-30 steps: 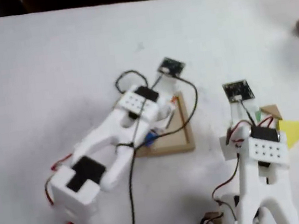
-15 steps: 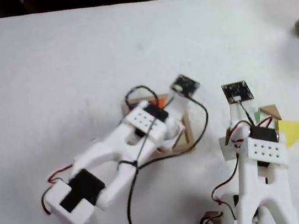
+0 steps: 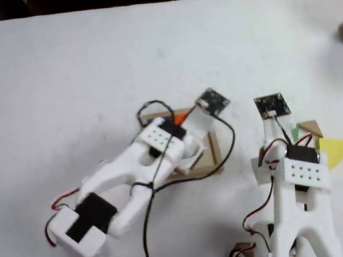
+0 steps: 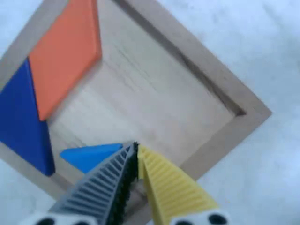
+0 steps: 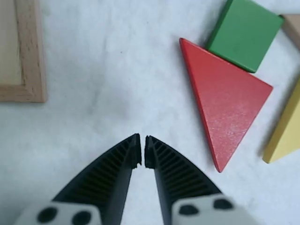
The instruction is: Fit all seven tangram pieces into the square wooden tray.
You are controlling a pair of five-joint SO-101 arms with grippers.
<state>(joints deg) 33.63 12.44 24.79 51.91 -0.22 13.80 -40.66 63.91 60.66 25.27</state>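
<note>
So the left gripper [image 4: 136, 154] hangs over the wooden tray [image 4: 211, 73] with its jaws pressed together and nothing between them that I can see. The tips sit right at the corner of a light blue triangle [image 4: 89, 155] lying inside the tray. Just past that, a dark blue triangle [image 4: 21, 122] lies along one edge of the tray, and an orange parallelogram [image 4: 65, 56] is snug against it. The rest of the tray floor is bare wood. The right gripper [image 5: 142, 150] is over the white table [image 5: 108, 70], jaws together too apart from a hairline gap, holding nothing. Close to it is a red triangle [image 5: 225, 105] flat on the table. A green square [image 5: 243, 35] touches its far edge, a yellow piece [image 5: 286, 131] lies just beside it, and a tan piece [image 5: 293, 23] peeks in past the green one. All four sit outside the tray, off to its right.
</note>
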